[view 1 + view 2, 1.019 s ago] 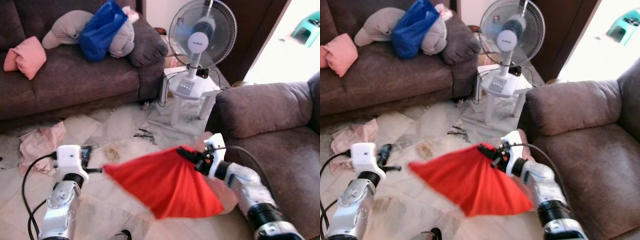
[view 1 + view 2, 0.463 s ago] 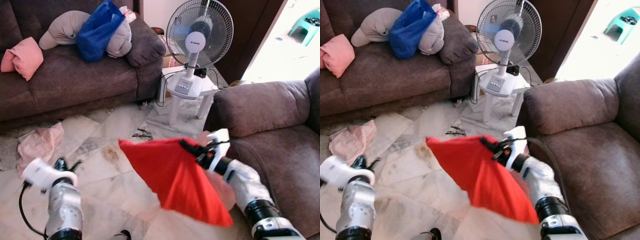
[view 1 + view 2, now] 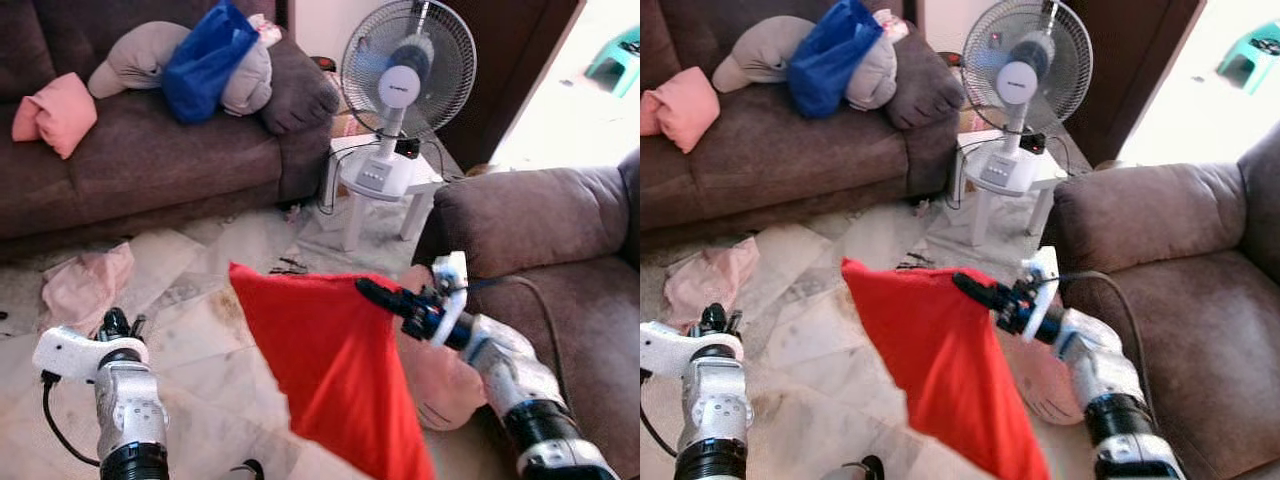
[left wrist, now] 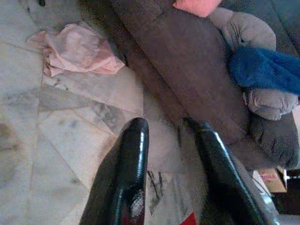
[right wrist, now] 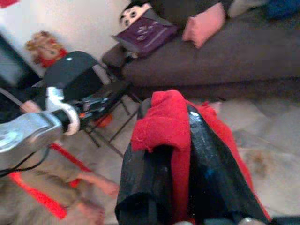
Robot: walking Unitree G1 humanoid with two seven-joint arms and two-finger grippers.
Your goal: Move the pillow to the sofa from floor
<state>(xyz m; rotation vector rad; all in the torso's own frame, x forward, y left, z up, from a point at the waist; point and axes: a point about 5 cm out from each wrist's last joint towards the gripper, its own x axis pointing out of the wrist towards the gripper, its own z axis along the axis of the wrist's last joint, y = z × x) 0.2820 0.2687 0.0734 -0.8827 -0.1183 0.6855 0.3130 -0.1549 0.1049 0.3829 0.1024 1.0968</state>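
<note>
- Far left, across the pale marble floor (image 3: pixel 200 360): long dark-brown fabric sofa (image 3: pixel 150 160), carrying a pink cushion (image 3: pixel 55 112), a grey plush toy (image 3: pixel 140 55) and a blue bag (image 3: pixel 205 60). Crumpled pink cloth (image 3: pixel 85 285) lying on the floor in front of it.
- Low left: left hand (image 4: pixel 171 154), raised near the body and pointing toward the long sofa; black fingers (image 4: pixel 126 164) parted, holding nothing.
- Centre: soft red fabric pillow (image 3: pixel 330 370), lifted clear of the floor and hanging limp, long axis running down from the pinched corner at upper right to a loose tip below.
- Right of centre: right hand (image 3: pixel 385 297), closed on that top corner of the pillow, red cloth bunched between the black fingers (image 5: pixel 211 178) in the right wrist view.
- Behind: white standing fan (image 3: pixel 405 75) on a small white table (image 3: pixel 385 185).
- Far right: brown armchair (image 3: pixel 540 230), directly beside the right arm; a pale pink plush (image 3: pixel 440 375) leaning against its base.
- Judgement: pillow hangs between both seats; armchair much nearer the holding arm, long sofa well away to the left.
</note>
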